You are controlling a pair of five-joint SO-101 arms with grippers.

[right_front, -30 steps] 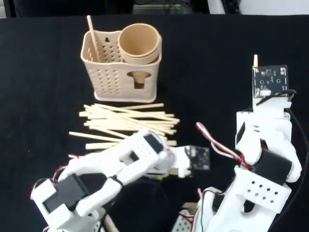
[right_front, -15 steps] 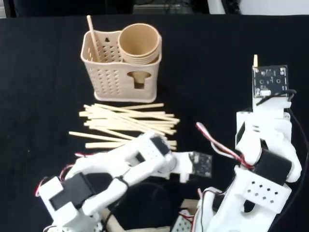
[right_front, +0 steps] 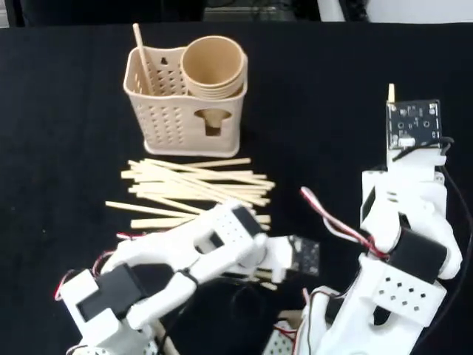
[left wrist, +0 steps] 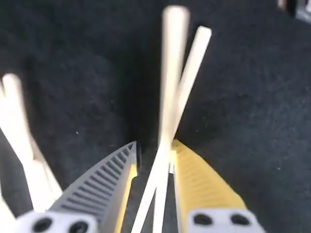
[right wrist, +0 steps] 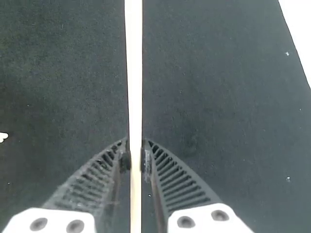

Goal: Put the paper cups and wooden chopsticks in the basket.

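Left gripper [left wrist: 151, 162] straddles two crossed chopsticks [left wrist: 173, 73] lying along its jaws; basket [right_front: 159, 111] sits beyond the pile [right_front: 196, 185]. Right gripper [right wrist: 135, 160] clenches one chopstick [right wrist: 133, 73].

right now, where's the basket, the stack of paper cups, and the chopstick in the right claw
basket [right_front: 174, 118], high view, on its perforated front wall
paper cups [right_front: 213, 87], high view, on the stacked rims of the cups' outer side
chopstick [right wrist: 133, 73], right wrist view, on its bare shaft

Robotics lab setup. Counter [right_front: 66, 148] under black cloth; white left arm [right_front: 185, 255], right arm [right_front: 403, 237]; loose red-white wiring [right_front: 332, 222]; bare circuit board [right_front: 414, 124].
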